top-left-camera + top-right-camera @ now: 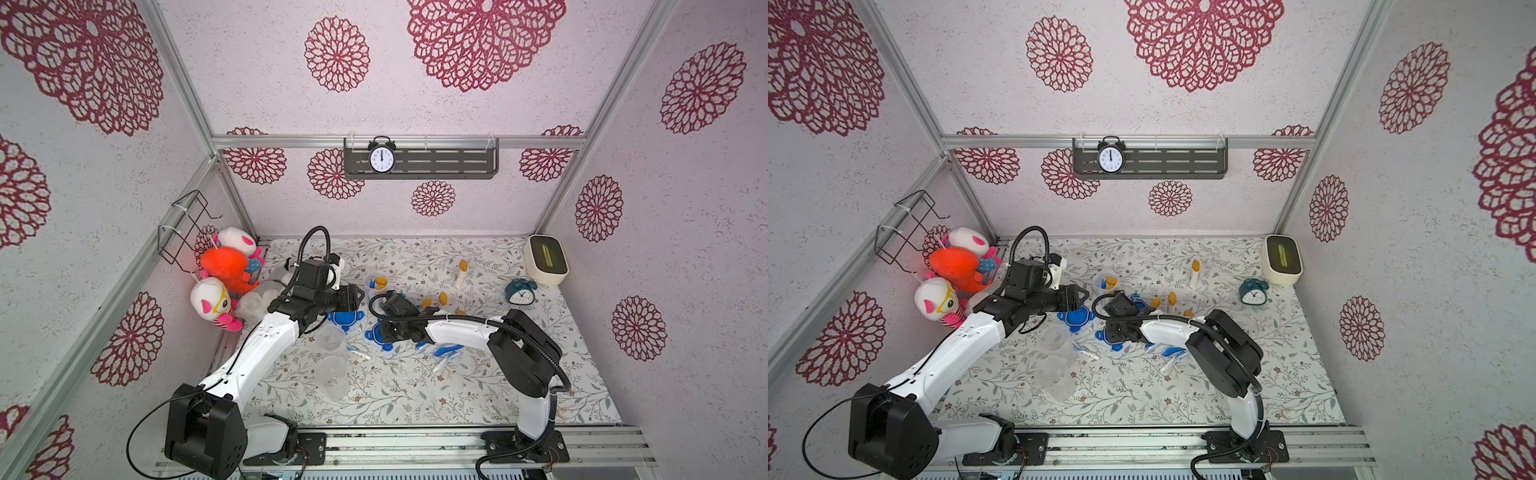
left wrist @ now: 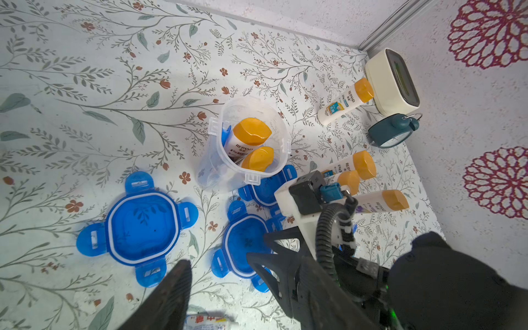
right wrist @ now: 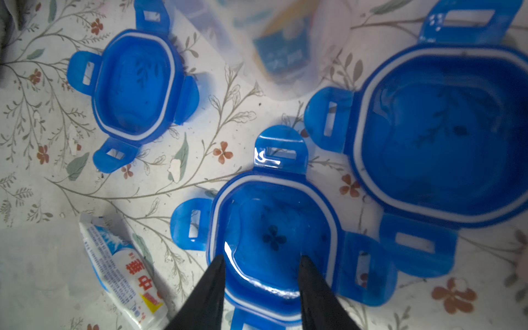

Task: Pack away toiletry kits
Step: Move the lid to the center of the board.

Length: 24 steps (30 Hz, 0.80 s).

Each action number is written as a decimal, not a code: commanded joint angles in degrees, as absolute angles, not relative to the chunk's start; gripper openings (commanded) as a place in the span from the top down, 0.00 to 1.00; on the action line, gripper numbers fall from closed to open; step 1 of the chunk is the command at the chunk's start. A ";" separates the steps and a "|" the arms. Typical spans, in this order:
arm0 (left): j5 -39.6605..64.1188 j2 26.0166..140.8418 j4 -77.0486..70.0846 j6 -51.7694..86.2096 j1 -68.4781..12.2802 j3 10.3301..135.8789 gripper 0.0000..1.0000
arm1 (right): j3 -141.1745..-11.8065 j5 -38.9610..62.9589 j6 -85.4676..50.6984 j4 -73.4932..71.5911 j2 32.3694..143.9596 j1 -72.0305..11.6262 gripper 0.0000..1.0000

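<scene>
**Right claw over a lid, left claw free: grip notes**

Right claw: jaws spread, tips over the recess of a translucent blue four-tab plastic lid. Nothing is pinched, and I can't tell if it is touching. Left claw: spread and empty, hanging above the lids at centre of both top views.

Lid, my read: light, stiff, thin and slick. It lies flat on the floral counter, so there is no side wall to pinch. Take a tab or the rim. It will likely skate if pushed.

A second lid and a third lid lie just beside it, and the tabs come close. A small white toothpaste tube lies near: soft, and it would roll.

A clear plastic cup stands upright just beside the third lid, with two white orange-capped bottles inside. Two empty clear cups sit lower centre: light and tippy.

Room: the lower part of the counter is open. The teal alarm clock and cream box crowd the upper right, and the plush toys sit at the left edge. The arms are near each other at centre, so watch for a clash.
</scene>
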State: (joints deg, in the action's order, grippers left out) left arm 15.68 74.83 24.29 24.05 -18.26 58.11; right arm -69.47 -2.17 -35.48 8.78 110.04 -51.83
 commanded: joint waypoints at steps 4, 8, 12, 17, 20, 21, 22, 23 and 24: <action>16.67 71.04 23.35 26.43 -18.23 57.39 0.33 | -64.25 -0.16 -35.87 9.40 107.27 -53.39 0.60; 16.46 69.29 24.05 28.82 -20.18 57.28 0.31 | -57.88 0.89 -36.82 10.67 103.02 -54.17 0.60; 16.38 67.46 25.84 32.86 -23.10 57.51 0.33 | -51.42 1.15 -37.60 11.83 96.22 -55.50 0.60; 19.26 64.94 25.67 41.92 -28.29 55.56 0.38 | -43.53 1.87 -38.99 13.11 87.16 -56.43 0.60; 17.93 64.38 27.86 46.15 -32.87 55.45 0.39 | -40.22 1.45 -38.78 13.02 81.24 -56.48 0.60; 16.55 64.18 28.28 47.60 -34.72 55.25 0.39 | -39.55 1.36 -38.37 12.58 79.26 -56.43 0.59; 15.31 63.92 28.39 49.12 -36.21 54.97 0.39 | -39.22 1.55 -37.96 12.23 77.27 -56.37 0.58; 14.36 63.81 28.16 50.92 -37.85 54.64 0.39 | -39.28 1.49 -37.54 12.41 75.56 -56.38 0.55; 13.56 63.56 27.60 52.83 -39.26 54.22 0.39 | -39.53 1.54 -37.27 13.07 73.63 -56.36 0.52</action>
